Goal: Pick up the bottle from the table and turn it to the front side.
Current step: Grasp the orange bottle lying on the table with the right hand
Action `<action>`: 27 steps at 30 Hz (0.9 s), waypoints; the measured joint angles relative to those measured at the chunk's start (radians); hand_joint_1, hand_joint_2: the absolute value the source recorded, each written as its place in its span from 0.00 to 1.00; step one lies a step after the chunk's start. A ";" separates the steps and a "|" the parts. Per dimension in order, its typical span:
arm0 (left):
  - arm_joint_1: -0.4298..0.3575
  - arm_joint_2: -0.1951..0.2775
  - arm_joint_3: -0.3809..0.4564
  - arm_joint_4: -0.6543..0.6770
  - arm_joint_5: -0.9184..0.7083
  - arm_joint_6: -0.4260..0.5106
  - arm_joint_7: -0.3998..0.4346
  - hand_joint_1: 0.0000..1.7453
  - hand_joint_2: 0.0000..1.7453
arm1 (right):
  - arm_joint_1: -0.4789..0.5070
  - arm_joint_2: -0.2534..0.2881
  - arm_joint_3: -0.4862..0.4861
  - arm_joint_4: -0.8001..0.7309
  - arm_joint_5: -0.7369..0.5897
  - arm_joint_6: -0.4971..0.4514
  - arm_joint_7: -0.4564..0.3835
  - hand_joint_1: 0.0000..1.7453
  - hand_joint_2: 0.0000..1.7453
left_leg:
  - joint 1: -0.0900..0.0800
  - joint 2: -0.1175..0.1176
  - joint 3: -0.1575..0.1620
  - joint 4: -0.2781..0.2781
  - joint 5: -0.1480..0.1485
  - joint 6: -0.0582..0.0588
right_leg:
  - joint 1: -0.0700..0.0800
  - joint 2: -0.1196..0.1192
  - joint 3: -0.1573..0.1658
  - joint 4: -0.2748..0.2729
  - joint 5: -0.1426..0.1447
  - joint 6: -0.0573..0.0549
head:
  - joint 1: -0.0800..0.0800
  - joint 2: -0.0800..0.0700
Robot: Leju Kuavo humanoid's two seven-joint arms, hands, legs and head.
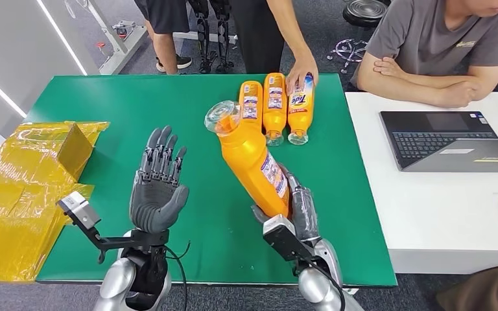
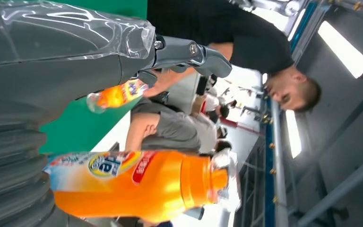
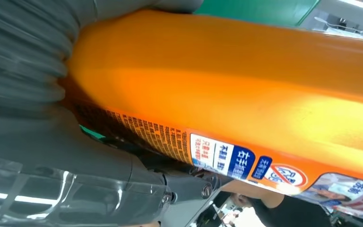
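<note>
Right hand (image 1: 296,208) grips the orange bottle (image 1: 251,157) around its lower body and holds it above the green table (image 1: 136,103), tilted so the clear cap points up and away toward the far side; the small-print label faces right. From the left wrist view the same bottle (image 2: 137,184) shows its logo side. Left hand (image 1: 157,181) stands beside it, palm up, fingers spread and holding nothing, with open green surface between the two hands and all around it toward the left. Just beyond the raised cap, three more orange bottles (image 1: 274,107) stand upside down side by side near the table's far edge, and a person's hand (image 1: 300,70) rests on the rightmost of them. A cardboard box wrapped in yellow tape juts over the table's left edge. On the right, a white desk (image 1: 441,214) butts against the green one, carrying an open laptop (image 1: 450,139), and a seated person leans on it with folded arms.
</note>
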 joint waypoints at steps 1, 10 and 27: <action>-0.004 0.000 -0.001 0.004 0.000 -0.004 0.002 0.00 1.00 | -0.001 0.000 0.004 0.000 0.008 0.016 0.008 1.00 1.00 | 0.000 0.000 0.000 0.000 0.000 0.000 | 0.000 0.000 0.000 0.000 0.000 0.000 | 0.000 0.000; -0.040 0.000 -0.003 0.051 -0.001 -0.014 0.003 0.00 1.00 | -0.036 -0.008 0.061 0.015 0.061 0.194 0.059 1.00 1.00 | 0.000 0.000 0.000 0.000 0.000 0.000 | 0.000 0.000 0.000 0.000 0.000 0.000 | 0.000 0.000; -0.057 0.000 0.003 0.100 0.002 -0.015 -0.010 0.00 1.00 | -0.105 -0.018 0.109 0.083 0.073 0.362 0.056 1.00 1.00 | 0.000 0.000 0.000 0.000 0.000 0.000 | 0.000 0.000 0.000 0.000 0.000 0.000 | 0.000 0.000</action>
